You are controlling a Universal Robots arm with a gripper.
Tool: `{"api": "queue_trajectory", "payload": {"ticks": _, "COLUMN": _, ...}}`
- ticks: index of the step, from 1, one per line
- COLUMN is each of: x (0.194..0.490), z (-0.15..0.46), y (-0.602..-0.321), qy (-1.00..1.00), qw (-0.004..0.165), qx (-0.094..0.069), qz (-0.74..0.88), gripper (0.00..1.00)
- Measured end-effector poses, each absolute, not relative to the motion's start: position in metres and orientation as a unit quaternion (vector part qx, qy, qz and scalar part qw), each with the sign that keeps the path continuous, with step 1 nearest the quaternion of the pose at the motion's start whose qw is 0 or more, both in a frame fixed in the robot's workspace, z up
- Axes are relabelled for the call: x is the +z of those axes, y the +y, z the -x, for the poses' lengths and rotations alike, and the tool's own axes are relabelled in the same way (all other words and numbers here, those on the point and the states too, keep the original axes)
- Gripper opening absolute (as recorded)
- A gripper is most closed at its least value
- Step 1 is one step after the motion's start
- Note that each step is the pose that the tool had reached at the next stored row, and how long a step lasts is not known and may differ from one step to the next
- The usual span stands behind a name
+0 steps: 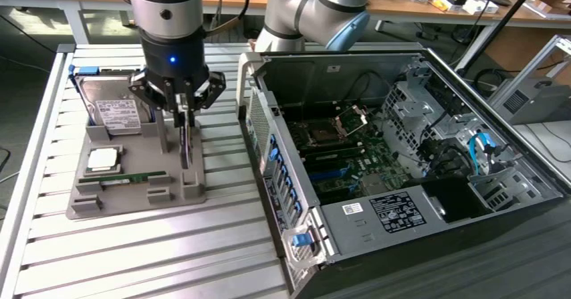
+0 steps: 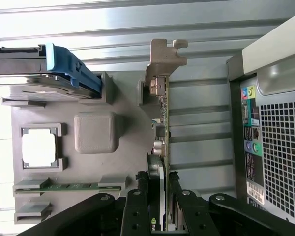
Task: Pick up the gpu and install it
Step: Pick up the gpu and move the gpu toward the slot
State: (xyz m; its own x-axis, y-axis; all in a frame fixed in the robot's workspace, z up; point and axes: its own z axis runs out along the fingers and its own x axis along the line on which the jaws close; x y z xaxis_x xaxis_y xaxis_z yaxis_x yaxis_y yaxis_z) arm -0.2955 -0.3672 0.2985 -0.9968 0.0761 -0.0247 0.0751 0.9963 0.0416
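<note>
Both jaws of your gripper (image 1: 183,122) are clamped on the faces of the gpu (image 1: 186,150), which is held up clear of the grey holder (image 1: 134,202), above the side nearest the computer case (image 1: 261,135). You have a bare strip of slatted tabletop (image 1: 223,198) between the holder's edge and the case wall, and the hard drive (image 1: 111,108) is propped on the card's other side.
</note>
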Motion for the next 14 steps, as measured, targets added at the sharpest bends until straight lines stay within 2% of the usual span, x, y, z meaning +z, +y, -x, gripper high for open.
{"api": "queue_trajectory", "payload": {"ticks": 14, "x": 0.3075, "z": 0.2955, "y": -0.3672, "qy": 0.999, "qw": 0.013, "qx": 0.02, "qz": -0.038, "gripper": 0.27}}
